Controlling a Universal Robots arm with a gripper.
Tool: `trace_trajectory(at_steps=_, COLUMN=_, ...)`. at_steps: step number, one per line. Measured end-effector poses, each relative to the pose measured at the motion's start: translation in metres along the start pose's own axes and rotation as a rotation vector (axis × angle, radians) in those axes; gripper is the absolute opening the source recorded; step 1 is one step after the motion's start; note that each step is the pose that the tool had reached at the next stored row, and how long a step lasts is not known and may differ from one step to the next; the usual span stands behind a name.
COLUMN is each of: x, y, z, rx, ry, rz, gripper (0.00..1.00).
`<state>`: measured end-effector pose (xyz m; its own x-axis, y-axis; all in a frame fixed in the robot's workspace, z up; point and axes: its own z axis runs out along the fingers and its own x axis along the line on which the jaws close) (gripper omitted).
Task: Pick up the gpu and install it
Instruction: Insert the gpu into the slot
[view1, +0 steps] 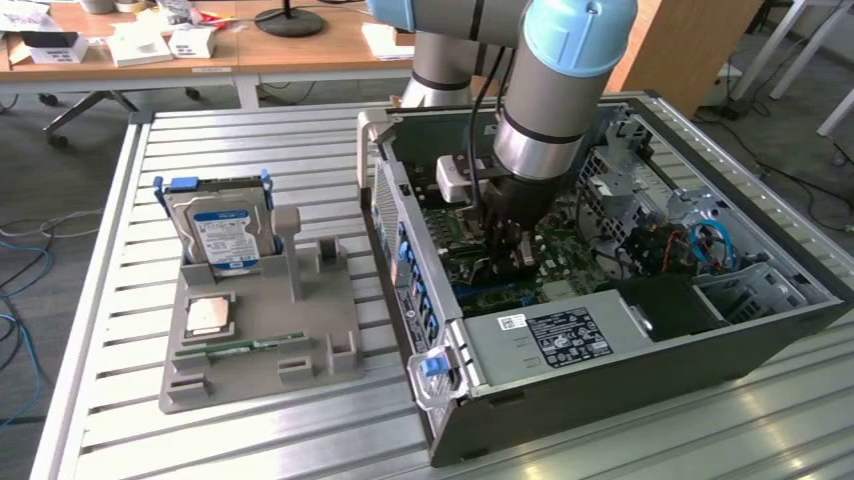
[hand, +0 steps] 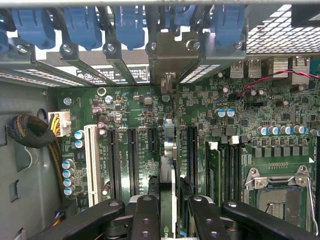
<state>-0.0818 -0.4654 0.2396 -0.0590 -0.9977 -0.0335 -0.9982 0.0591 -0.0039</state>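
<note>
Green gpu (hand: 168, 145) shows edge-on in your gripper (hand: 169, 222), jaws part-closed and clamped on it. Card stands upright over green motherboard (hand: 130, 110) inside computer case (view1: 747, 330), its metal bracket (hand: 172, 57) against rear slot row. You cannot tell whether it is seated. Hard drive (view1: 224, 235) stands in grey holder (view1: 254, 345) at exterior view's left, well apart from case.

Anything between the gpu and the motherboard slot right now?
Nothing visible. The gripper holds the gpu edge-on in its jaws over the motherboard, bracket at the rear openings of the case. What lies directly beneath the gpu is hidden.
</note>
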Motion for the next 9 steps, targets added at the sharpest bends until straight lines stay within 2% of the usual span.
trace_trajectory(at_steps=9, x=0.0, y=0.0, z=0.0, rx=-0.0001, ry=0.0001, rz=0.0, gripper=0.27)
